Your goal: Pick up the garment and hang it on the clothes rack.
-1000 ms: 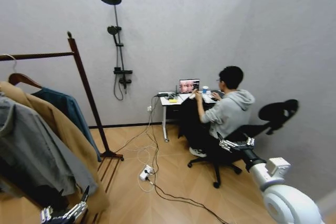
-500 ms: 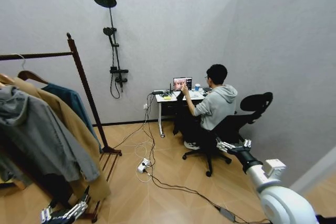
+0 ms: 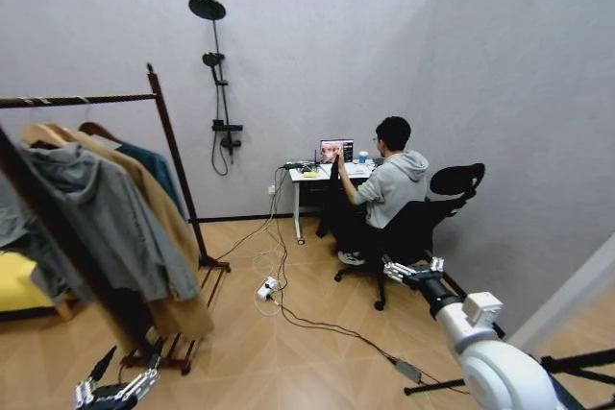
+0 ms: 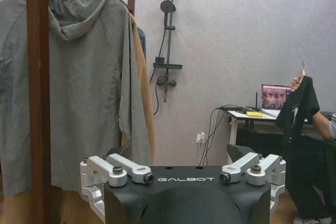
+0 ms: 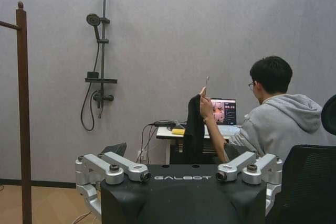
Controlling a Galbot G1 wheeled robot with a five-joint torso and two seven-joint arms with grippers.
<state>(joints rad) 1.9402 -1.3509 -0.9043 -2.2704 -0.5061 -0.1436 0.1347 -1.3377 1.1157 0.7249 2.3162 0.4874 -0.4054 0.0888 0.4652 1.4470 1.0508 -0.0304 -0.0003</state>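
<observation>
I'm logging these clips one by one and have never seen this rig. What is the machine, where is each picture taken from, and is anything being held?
This is a wheeled robot with two arms, each ending in a two-fingered tool. The wide picture comes from a camera on its head. The other two come from cameras on its wrists, looking out over each tool.

The left tool hangs low near the clothes rack. The right tool reaches toward the desk. Both are open and hold nothing.

A grey hoodie and a tan coat hang on the rack.

At the desk, a seated person's hand holds up a dark garment by its hanger hook.
</observation>
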